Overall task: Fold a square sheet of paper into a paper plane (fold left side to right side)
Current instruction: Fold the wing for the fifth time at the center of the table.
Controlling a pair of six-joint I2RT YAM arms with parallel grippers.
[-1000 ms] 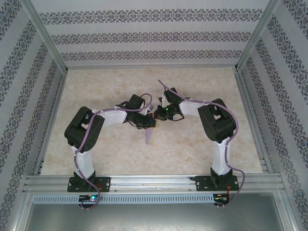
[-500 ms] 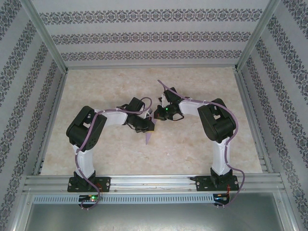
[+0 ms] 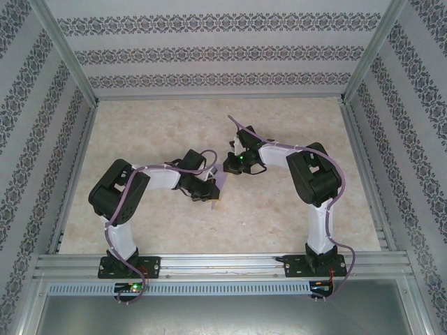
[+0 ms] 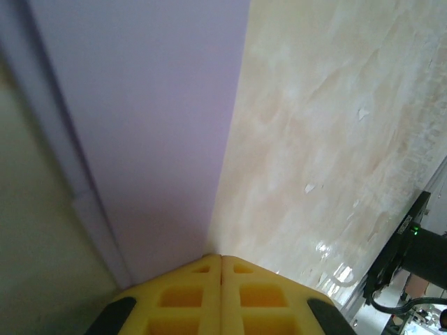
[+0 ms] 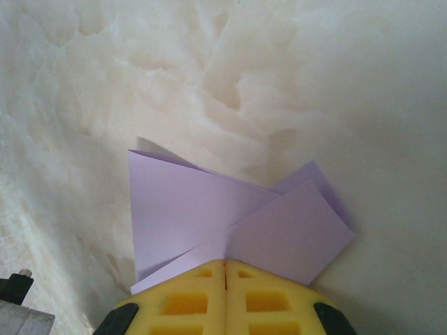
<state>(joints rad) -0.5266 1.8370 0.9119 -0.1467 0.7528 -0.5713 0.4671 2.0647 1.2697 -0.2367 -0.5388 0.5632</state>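
Nearby: marbled table (image 3: 160, 125) under paper plane (image 5: 209, 216), patterned walls (image 3: 223, 52).

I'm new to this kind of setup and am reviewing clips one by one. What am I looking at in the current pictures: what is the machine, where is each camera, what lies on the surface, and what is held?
These are two small robot arms bolted at the near edge of a marble-look table. The wide picture looks down from above and behind them, with the left arm on the left and the right arm on the right. Their tips meet mid-table. The other two pictures come from a camera on each wrist, so the yellow pads at the bottom are that arm's own fingers. The left gripper and the right gripper are both shut. Each presses on the same piece of lilac paper, which is already folded into creased, overlapping flaps.
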